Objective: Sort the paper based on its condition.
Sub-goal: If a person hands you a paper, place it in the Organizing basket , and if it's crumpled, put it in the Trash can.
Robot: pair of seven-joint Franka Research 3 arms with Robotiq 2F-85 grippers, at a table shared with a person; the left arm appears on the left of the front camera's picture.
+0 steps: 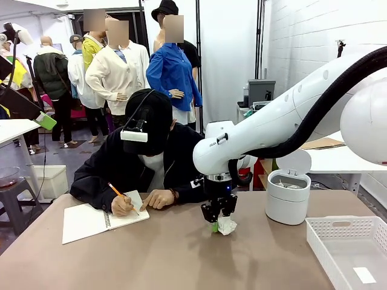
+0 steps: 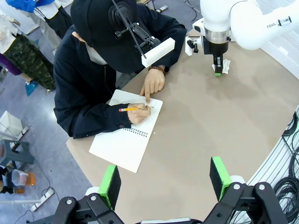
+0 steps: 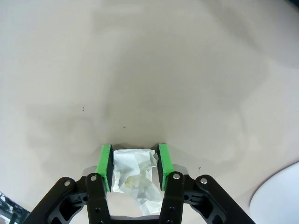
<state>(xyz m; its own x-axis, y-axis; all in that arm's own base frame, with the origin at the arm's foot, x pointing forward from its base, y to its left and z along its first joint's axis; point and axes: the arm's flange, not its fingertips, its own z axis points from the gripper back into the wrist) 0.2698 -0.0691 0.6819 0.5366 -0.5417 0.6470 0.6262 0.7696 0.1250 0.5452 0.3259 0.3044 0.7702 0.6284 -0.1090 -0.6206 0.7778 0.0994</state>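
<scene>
The paper (image 1: 228, 225) (image 3: 134, 179) is a small crumpled white wad lying on the brown table near its middle. My right gripper (image 1: 216, 226) (image 3: 134, 168) points straight down over it, and its green pads press against the wad on both sides. In the left wrist view the same gripper (image 2: 217, 71) and the paper (image 2: 226, 66) show far off on the table. My left gripper (image 2: 164, 179) hangs high above the near table edge, open, with nothing between its fingers.
A person across the table writes with a pencil (image 1: 120, 194) in a spiral notebook (image 1: 87, 222) (image 2: 124, 144) at the left. A white lidded bin (image 1: 287, 196) stands at the right. A white perforated basket (image 1: 317, 232) at the front right holds a flat slip (image 1: 364, 275).
</scene>
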